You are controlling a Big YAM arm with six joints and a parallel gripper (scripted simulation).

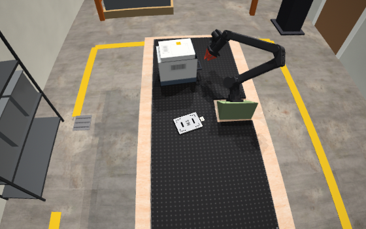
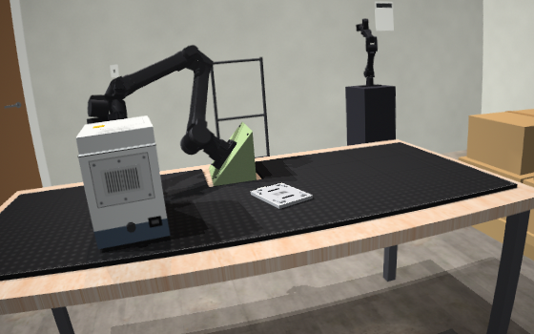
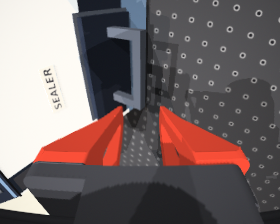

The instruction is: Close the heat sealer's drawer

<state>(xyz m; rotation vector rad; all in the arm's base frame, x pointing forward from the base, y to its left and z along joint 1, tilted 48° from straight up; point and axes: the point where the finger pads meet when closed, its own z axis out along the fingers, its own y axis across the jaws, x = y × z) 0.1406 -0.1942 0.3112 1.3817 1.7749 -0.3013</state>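
The white heat sealer stands at the far end of the black mat; it also shows in the exterior view. The light on its top is amber. Its dark drawer front with a grey handle faces right and protrudes only slightly from the body. My gripper hovers to the right of the drawer side, its red fingers nearly shut with a narrow gap and nothing between them. The fingertips point at the lower end of the handle, close to it. The seal sheet and frame are hidden inside.
A white marked plate lies flat mid-mat, with a small white tab beside it. The arm's green wedge base stands at the right table edge. Cardboard boxes stand beyond the table's end.
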